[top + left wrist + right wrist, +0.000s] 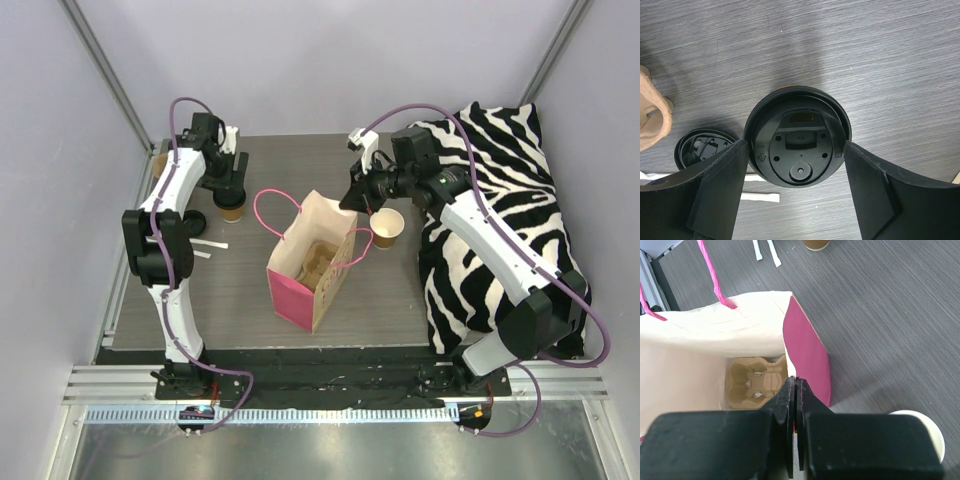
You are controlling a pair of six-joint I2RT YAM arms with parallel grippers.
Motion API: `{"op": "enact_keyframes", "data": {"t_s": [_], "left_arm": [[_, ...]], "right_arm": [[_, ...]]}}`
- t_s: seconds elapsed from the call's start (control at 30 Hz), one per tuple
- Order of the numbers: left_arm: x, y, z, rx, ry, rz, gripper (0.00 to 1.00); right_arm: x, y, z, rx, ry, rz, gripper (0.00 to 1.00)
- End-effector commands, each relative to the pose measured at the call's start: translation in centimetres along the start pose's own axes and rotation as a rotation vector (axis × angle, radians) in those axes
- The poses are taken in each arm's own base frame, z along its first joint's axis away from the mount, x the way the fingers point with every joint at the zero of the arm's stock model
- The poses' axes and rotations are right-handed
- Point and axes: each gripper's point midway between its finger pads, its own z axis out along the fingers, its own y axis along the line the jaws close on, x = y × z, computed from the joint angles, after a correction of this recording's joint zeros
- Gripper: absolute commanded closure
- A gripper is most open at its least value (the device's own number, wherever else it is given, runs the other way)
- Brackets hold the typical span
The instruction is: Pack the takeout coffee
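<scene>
Two cups stand outside the paper bag [805, 355], neither packed yet.
Left fingers [725, 185] stand wide astride the lidded cup [797, 135] at the surface's [865, 50] far left. The right fingers [785, 405], closed, seem to pinch the bag's rim. Squeezing at lid height could pop the lid, and tugging could topple the bag onto the open cup [388, 227].

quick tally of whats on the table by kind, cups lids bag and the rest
paper cups: 2, a lidded cup and an open cup
loose lid: 1
paper bag: 1
cup carrier, inside the bag: 1
white packets: 2
zebra cloth: 1
total: 8, not counting a tan thing at the far left that is too cut off to name
</scene>
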Motion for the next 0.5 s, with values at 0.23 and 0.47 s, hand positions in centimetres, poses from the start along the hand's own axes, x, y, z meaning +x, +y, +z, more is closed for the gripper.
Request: {"op": "enact_keyframes", "data": {"t_s": [0.23,0.47], "left_arm": [[0.2,0.9,0.1,-0.035,0.017,0.017,0.16],[-0.3,1.0,-0.7,-0.044,-0.002,0.016,0.14]], "right_arm": [[-1.2,-0.2,0.0,0.001,-0.025,-0.009,0.99],[-1.2,-0.1,-0.1,-0.007,-0.028,-0.008,0.99]]}}
